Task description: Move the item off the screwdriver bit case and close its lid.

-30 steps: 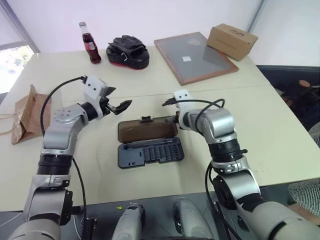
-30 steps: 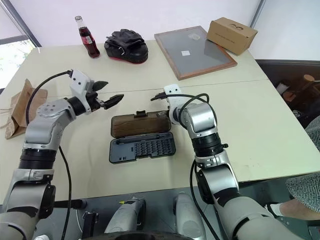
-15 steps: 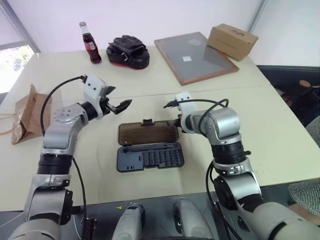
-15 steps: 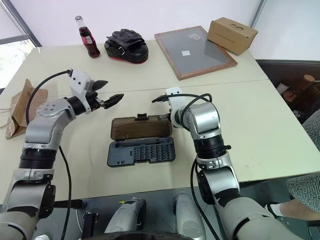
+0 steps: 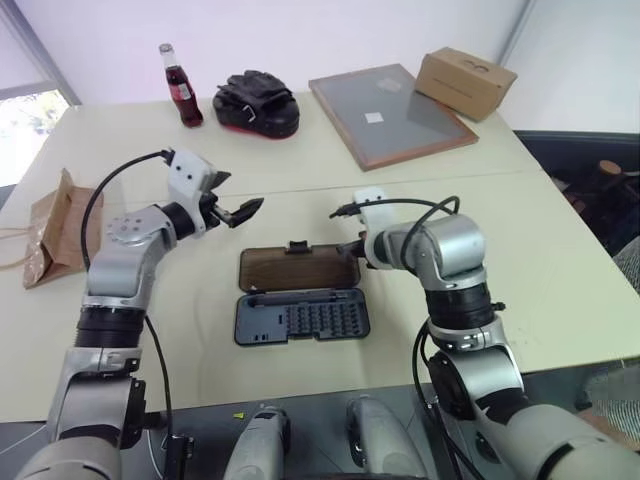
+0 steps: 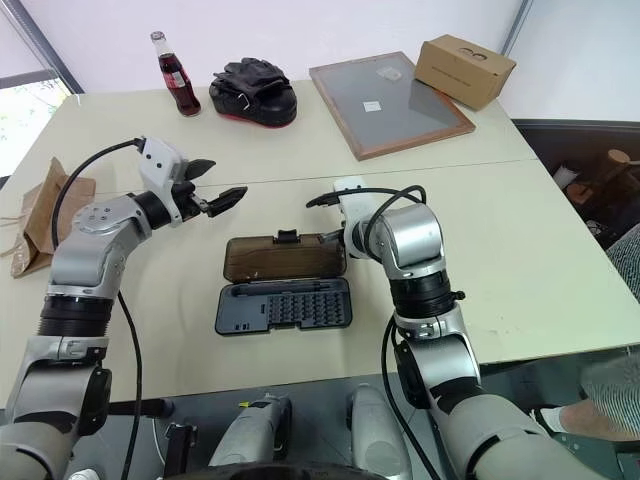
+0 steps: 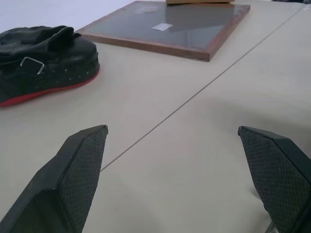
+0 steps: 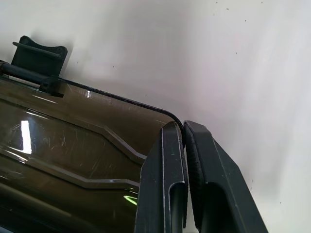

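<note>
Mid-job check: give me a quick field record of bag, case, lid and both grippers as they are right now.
bag: paper bag off the case, near the table's left edge
case: bit case open, bits showing
lid: lid folded back flat on the table, not closed
left gripper: left gripper open, empty, above the table
right gripper: right gripper shut, tips at the lid's right corner

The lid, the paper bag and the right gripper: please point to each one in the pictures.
lid [image 5: 298, 268], left eye view: middle of the smoky-brown panel.
paper bag [image 5: 55, 228], left eye view: its brown face.
right gripper [image 8: 183, 141], right wrist view: between the fingertips.
</note>
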`<act>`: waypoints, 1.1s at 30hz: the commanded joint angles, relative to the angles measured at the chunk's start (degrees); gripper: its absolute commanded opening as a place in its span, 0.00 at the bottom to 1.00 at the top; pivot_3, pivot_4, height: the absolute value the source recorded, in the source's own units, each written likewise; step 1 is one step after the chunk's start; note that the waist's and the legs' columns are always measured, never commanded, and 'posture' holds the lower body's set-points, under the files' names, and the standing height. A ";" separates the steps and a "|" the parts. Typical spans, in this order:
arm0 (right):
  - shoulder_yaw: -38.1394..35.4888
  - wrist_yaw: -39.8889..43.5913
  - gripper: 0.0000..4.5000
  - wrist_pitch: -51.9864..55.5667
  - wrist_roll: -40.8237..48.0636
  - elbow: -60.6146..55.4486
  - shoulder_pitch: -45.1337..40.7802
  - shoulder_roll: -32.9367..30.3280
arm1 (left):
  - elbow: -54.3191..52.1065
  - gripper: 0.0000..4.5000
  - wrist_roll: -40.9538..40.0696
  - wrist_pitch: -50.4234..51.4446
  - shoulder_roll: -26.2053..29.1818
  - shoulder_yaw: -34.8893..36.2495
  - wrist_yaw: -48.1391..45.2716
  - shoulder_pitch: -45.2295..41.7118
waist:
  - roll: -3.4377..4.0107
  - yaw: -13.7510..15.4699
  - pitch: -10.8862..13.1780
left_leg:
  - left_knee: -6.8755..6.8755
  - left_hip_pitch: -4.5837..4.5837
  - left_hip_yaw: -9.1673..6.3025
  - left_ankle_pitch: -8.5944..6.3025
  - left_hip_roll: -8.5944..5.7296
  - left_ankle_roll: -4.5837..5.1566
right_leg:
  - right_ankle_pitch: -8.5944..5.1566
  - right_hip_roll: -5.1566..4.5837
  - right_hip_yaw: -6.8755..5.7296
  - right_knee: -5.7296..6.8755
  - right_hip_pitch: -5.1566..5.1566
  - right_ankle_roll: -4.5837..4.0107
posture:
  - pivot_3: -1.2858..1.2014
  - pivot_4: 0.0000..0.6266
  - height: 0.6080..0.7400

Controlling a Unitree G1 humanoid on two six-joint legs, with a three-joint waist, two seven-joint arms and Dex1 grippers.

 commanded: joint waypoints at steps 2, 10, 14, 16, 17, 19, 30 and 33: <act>-0.28 -0.18 0.01 0.60 0.76 -2.32 -0.13 -0.15 | -0.66 1.00 0.08 -1.37 0.42 0.94 -0.19 -1.43 | 0.00 -0.01 0.00 | 0.00 0.00 0.00 0.00 0.00 0.00 | 0.00 0.00 0.00 0.00 0.00 0.00 | 0.52 0.24 1.00; 0.25 -0.51 0.66 -0.54 1.01 -2.26 0.00 -1.15 | -0.98 1.00 -0.11 -1.05 0.37 1.04 -0.27 -1.26 | 0.00 -0.02 0.00 | 0.00 0.00 0.00 0.00 0.00 0.00 | 0.00 0.00 0.00 0.00 0.00 0.00 | 0.52 0.24 1.00; 1.57 0.60 0.99 -4.36 1.24 -2.72 -0.24 -3.68 | -2.85 1.00 -2.28 1.19 0.29 2.21 -0.70 -0.62 | 0.00 0.00 0.00 | 0.00 0.00 0.00 0.00 0.00 0.00 | 0.00 0.00 0.00 0.00 0.00 0.00 | 0.52 0.24 1.00; 1.40 2.08 0.99 -8.11 1.92 -3.49 -0.67 -5.06 | -4.87 1.00 -4.12 3.21 0.65 2.87 -1.49 0.11 | -0.01 -0.05 0.01 | 0.00 -0.01 0.00 0.00 0.00 0.00 | 0.00 0.00 0.00 -0.01 0.00 0.00 | 0.52 0.24 1.00; 0.96 3.88 0.99 -11.10 2.93 -4.05 -0.68 -5.86 | -6.52 1.00 -4.94 4.10 1.14 2.91 -2.22 0.66 | -0.01 -0.05 0.01 | 0.00 -0.01 0.00 0.00 0.00 0.00 | 0.00 0.00 0.00 -0.02 0.00 0.00 | 0.52 0.24 1.00; 0.22 7.52 0.99 -16.87 4.76 -5.09 -0.40 -7.44 | -10.18 1.00 -7.42 6.72 1.55 3.53 -2.95 0.86 | -0.01 -0.16 0.02 | -0.01 -0.01 0.01 0.00 0.01 0.00 | 0.00 0.01 0.00 -0.03 0.00 0.01 | 0.52 0.24 1.00; -1.89 12.25 0.99 -32.63 7.24 -2.15 -0.26 -9.26 | -27.99 1.00 -20.26 21.76 8.10 3.92 -8.93 7.95 | 0.00 -0.13 0.05 | -0.04 0.03 0.05 0.00 0.11 0.00 | -0.01 0.07 0.03 -0.03 0.03 0.00 | 0.52 0.24 1.00; -1.44 12.30 1.00 -33.89 7.24 -1.50 -0.28 -9.10 | -30.25 0.88 -20.61 21.86 9.06 3.71 -9.51 10.91 | 0.00 -0.03 0.05 | -0.02 0.02 0.04 0.00 0.11 0.00 | -0.01 0.09 0.03 -0.04 0.03 -0.01 | 0.52 0.24 1.00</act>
